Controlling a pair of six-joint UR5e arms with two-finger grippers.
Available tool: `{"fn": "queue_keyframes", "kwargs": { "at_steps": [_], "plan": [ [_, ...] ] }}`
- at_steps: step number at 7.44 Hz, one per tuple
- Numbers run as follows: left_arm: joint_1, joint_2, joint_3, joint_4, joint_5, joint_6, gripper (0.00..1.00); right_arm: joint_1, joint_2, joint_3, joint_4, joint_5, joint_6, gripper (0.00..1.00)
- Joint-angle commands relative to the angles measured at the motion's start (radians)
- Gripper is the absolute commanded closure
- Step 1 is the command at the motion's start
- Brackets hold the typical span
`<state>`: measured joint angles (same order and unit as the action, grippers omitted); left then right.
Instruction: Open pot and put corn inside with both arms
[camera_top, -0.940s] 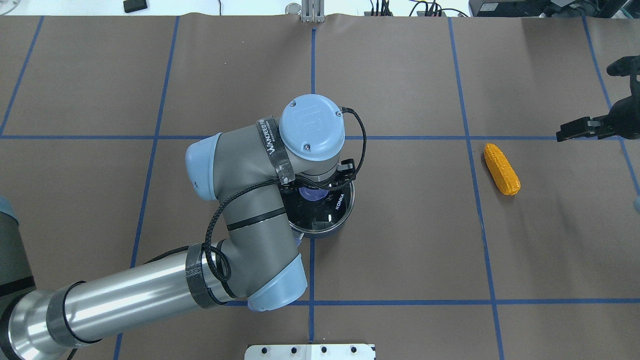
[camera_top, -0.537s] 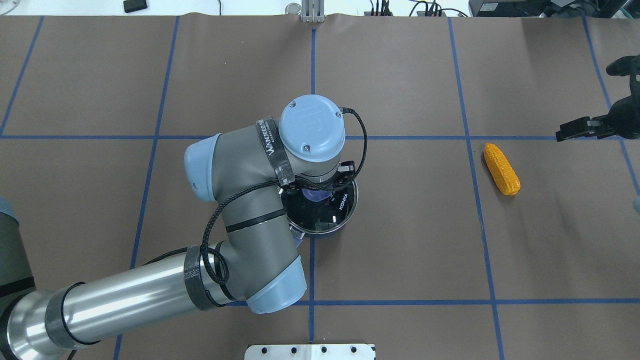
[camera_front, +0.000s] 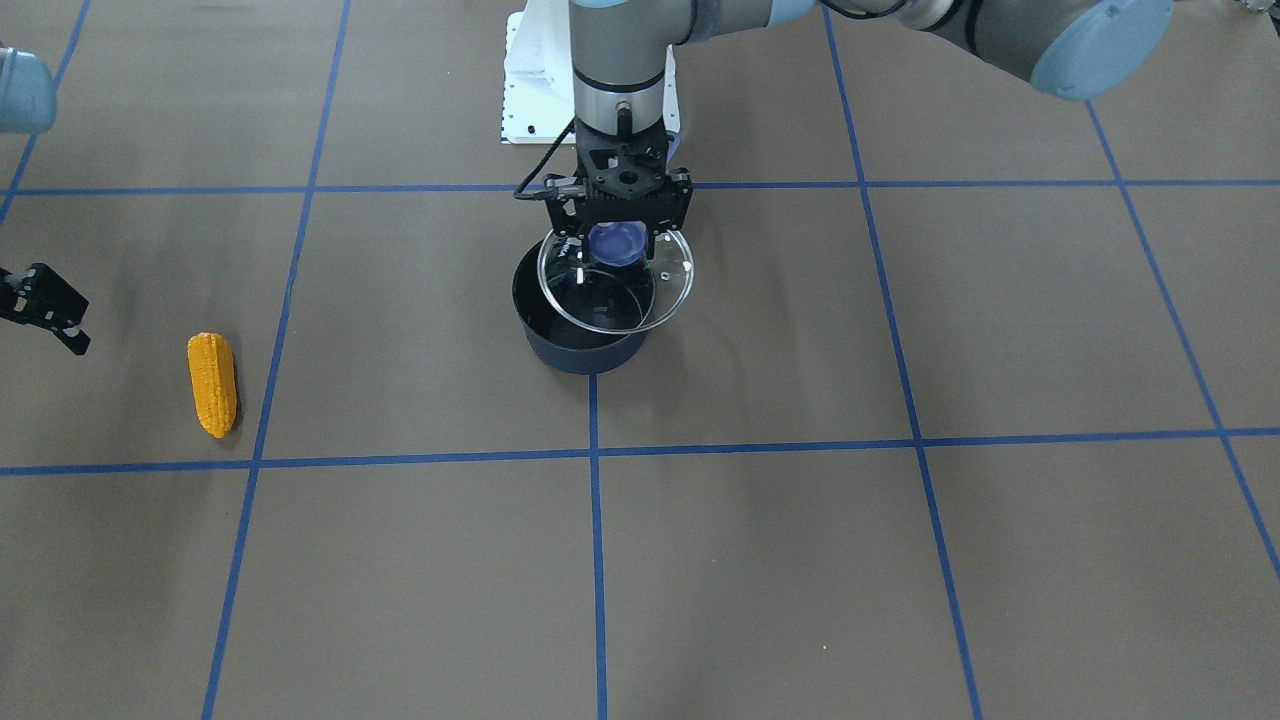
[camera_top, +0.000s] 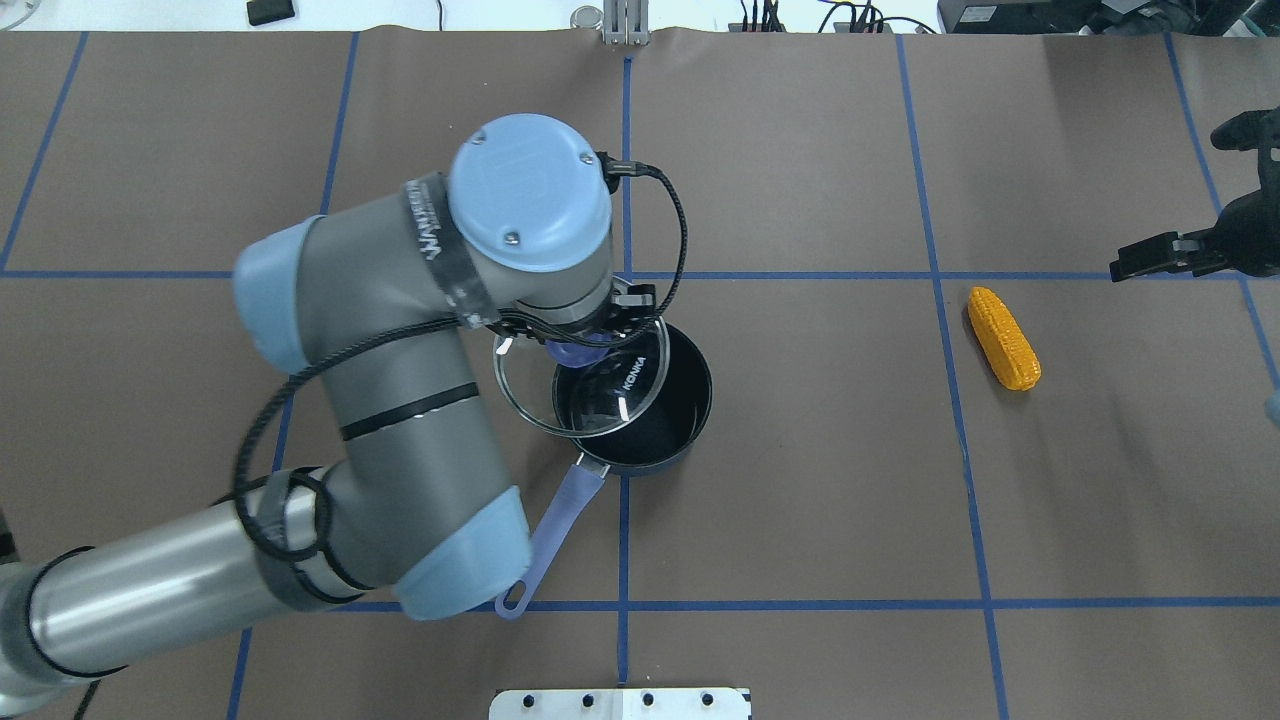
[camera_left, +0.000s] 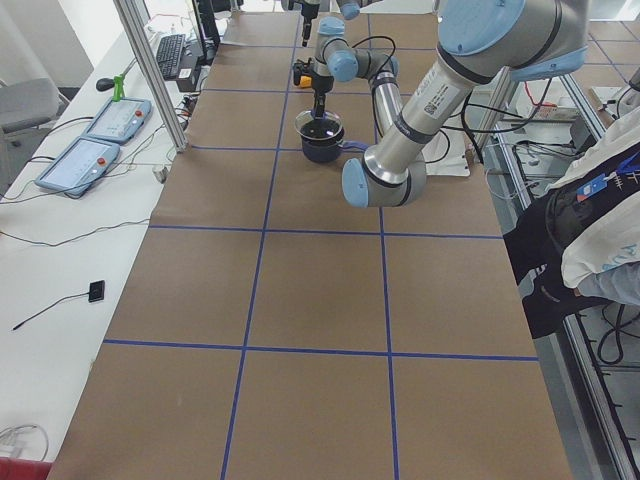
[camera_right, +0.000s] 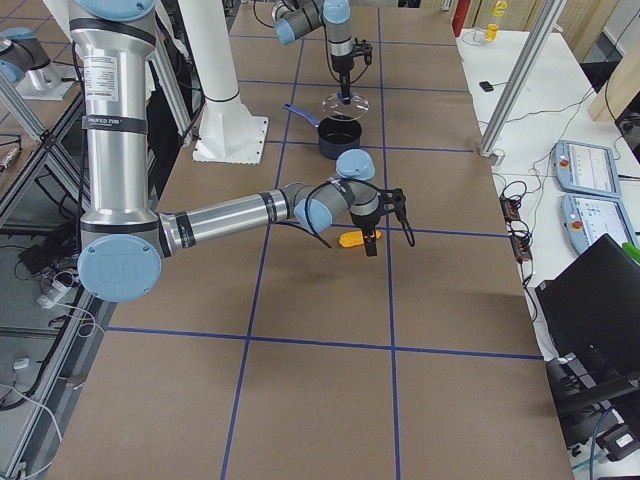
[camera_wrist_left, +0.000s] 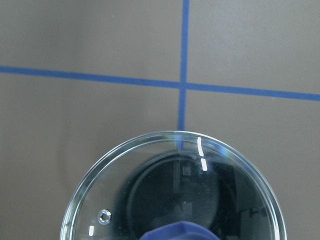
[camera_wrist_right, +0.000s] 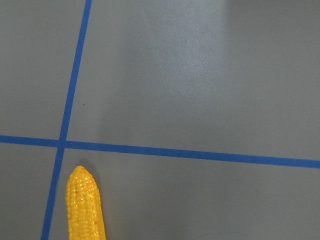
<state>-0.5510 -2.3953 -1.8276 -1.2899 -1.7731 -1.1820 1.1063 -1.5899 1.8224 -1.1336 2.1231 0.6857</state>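
My left gripper (camera_front: 617, 232) is shut on the blue knob (camera_front: 615, 244) of the glass lid (camera_top: 530, 385). It holds the lid in the air, half over the pot's rim and shifted toward the robot's left. The dark pot (camera_top: 680, 400) stands uncovered at the table's middle, its blue handle (camera_top: 555, 525) pointing at the robot. The lid fills the bottom of the left wrist view (camera_wrist_left: 150, 170). The orange-yellow corn (camera_top: 1003, 338) lies on the table at the right and shows in the right wrist view (camera_wrist_right: 85, 210). My right gripper (camera_top: 1125, 268) hovers open and empty just beyond the corn.
A brown mat with blue tape grid lines (camera_top: 960, 400) covers the table. The white base plate (camera_top: 620, 703) sits at the near edge behind the pot. My left arm's elbow (camera_top: 420, 440) hangs over the pot's handle.
My left gripper has lifted the lid off the pot and carried it up and toward the left, so the pot's inside and handle now show. The right gripper and corn have not moved.
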Motion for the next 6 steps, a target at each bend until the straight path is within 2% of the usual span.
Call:
{"fn": "queue_keyframes", "kwargs": {
  "at_steps": [1,2,3,5,6],
  "plan": [
    [-0.138,0.184,-0.152,0.011,-0.058,0.276,1.0,0.0,0.001,-0.002,0.0,0.0,0.0,0.0],
    [-0.224,0.276,-0.191,-0.003,-0.15,0.406,1.0,-0.002,0.001,-0.003,0.0,0.0,0.0,0.0],
    [-0.301,0.414,-0.24,-0.049,-0.199,0.545,1.0,-0.002,0.001,-0.005,0.0,0.0,0.0,0.0],
    [-0.436,0.679,-0.23,-0.271,-0.346,0.784,1.0,-0.003,0.001,-0.006,0.0,-0.002,0.0,0.0],
    [-0.454,0.761,-0.201,-0.36,-0.376,0.841,1.0,-0.005,0.001,-0.008,0.0,-0.002,0.0,0.0]
  ]
}}
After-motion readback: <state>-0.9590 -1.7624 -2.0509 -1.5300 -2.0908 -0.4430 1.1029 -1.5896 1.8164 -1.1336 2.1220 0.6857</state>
